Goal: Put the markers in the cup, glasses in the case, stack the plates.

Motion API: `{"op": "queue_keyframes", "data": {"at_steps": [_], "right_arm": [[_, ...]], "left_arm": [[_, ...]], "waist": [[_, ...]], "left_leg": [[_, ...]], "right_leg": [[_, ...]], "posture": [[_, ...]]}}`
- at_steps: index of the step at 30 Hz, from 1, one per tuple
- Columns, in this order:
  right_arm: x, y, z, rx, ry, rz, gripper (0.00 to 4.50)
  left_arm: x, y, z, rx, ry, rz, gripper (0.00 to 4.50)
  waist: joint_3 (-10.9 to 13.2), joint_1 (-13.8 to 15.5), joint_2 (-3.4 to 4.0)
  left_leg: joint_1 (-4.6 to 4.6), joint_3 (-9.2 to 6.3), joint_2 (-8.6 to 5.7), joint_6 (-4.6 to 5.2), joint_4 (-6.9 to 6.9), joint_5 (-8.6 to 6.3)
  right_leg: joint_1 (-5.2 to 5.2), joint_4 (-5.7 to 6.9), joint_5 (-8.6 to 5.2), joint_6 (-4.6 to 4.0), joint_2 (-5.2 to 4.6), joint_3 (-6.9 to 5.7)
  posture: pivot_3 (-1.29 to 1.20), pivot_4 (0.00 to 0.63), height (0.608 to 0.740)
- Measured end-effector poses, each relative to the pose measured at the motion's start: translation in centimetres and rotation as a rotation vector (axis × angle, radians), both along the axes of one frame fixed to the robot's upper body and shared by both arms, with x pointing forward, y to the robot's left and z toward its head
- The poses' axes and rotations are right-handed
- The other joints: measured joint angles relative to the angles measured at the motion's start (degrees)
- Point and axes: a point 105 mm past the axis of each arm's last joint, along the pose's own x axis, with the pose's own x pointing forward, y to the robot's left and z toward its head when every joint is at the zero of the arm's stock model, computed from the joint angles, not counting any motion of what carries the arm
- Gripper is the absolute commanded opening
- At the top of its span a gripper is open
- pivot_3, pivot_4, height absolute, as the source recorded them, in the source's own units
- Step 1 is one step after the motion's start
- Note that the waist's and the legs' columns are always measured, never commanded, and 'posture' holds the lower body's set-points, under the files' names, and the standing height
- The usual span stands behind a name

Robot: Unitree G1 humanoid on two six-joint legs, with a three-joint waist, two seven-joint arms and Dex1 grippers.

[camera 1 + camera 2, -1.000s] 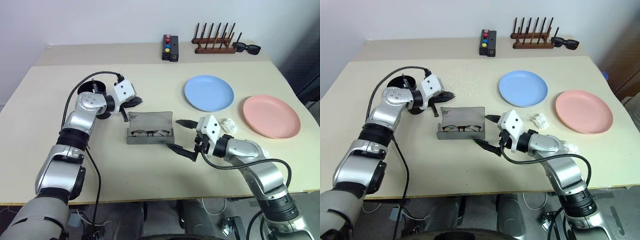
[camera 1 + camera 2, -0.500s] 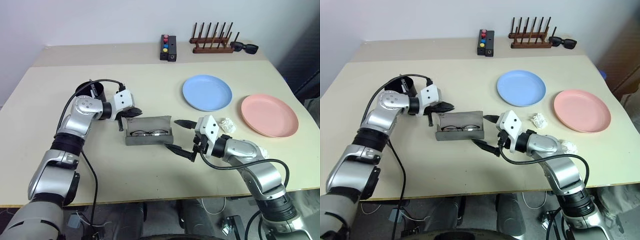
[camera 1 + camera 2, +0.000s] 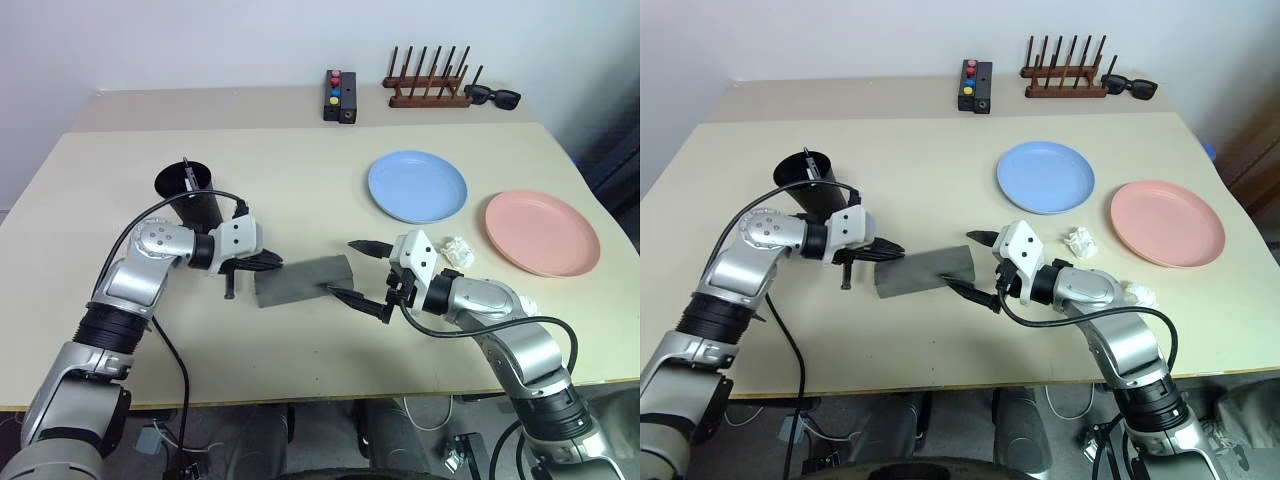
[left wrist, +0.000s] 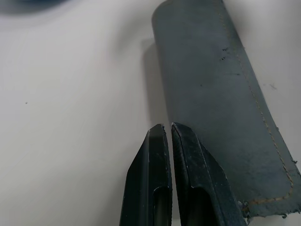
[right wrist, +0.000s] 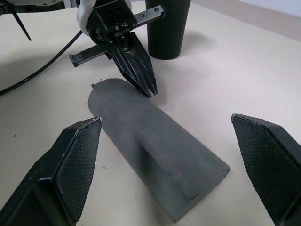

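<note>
While my left jaws point(image 3: 277, 262) sit pressed together with nothing between them, tips just beside one end of the closed grey case point(image 3: 305, 281), my right jaws point(image 3: 358, 270) stand spread wide and empty at its other end. That case lies mid-worktop point(image 3: 300, 180), lid down. Behind my left arm stands the black cup point(image 3: 190, 195), a marker point(image 3: 187, 172) poking from its rim. To my right rest the blue plate point(image 3: 417, 186) and the pink plate point(image 3: 542, 232), apart
</note>
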Motion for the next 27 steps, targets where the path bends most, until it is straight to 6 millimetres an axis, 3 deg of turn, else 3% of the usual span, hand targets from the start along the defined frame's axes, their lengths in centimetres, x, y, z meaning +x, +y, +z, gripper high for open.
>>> {"op": "queue_keyframes", "data": {"at_steps": [3, 8, 13, 18, 21, 27], "right_arm": [[1.1, -0.3, 0.2, -0.03, -0.036, -0.039, 4.5], [5.9, -3.4, 0.6, -0.204, -0.16, -0.25, 4.5], [9.2, -6.5, -0.4, -0.397, -0.229, -0.388, 4.5], [11.4, -8.2, -1.9, -0.553, -0.273, -0.441, 4.5], [12.2, -8.9, -1.8, -0.592, -0.298, -0.465, 3.71], [12.7, -10.2, -2.9, -0.646, -0.296, -0.499, 0.65]], "left_arm": [[0.5, -0.4, 0.6, -0.096, -0.003, 0.057, 0.2], [-0.6, -0.2, 3.8, -0.248, -0.05, 0.075, 0.2], [-3.5, -0.7, 3.5, -0.335, 0.027, 0.055, 0.2], [-5.8, -1.9, 3.3, -0.419, 0.099, 0.045, 0.2], [-6.5, -2.5, 3.6, -0.454, 0.114, 0.05, 0.12], [-6.9, -3.1, 3.9, -0.501, 0.135, 0.081, 0.12]], "waist": [[0.0, -0.02, 0.0], [0.0, -0.43, 0.01], [0.01, -0.29, 0.02], [0.01, -0.28, 0.02], [0.01, -0.22, 0.02], [0.01, -0.28, 0.02]], "left_leg": [[-0.01, 0.0, 0.0, 0.0, 0.01, 0.0], [0.0, 0.03, 0.01, 0.0, -0.08, 0.0], [-0.04, 0.05, 0.01, 0.0, -0.12, 0.0], [-0.01, 0.08, 0.01, 0.0, -0.06, 0.0], [0.01, 0.06, 0.01, 0.0, -0.04, 0.0], [0.01, 0.07, 0.0, 0.0, -0.05, 0.0]], "right_leg": [[-0.01, 0.01, 0.07, 0.12, 0.0, 0.0], [-0.08, 0.01, 0.1, 0.14, 0.0, 0.01], [-0.13, 0.0, 0.1, 0.12, 0.0, 0.02], [-0.08, 0.0, 0.03, -0.07, 0.0, 0.06], [-0.04, 0.0, 0.03, -0.08, 0.01, 0.05], [-0.03, -0.01, 0.03, -0.09, 0.01, 0.05]], "posture": [[0.0, 0.15, 0.739], [0.0, 0.15, 0.739], [0.0, 0.15, 0.739], [0.0, 0.15, 0.739], [0.0, 0.15, 0.739], [0.0, 0.15, 0.739]]}}
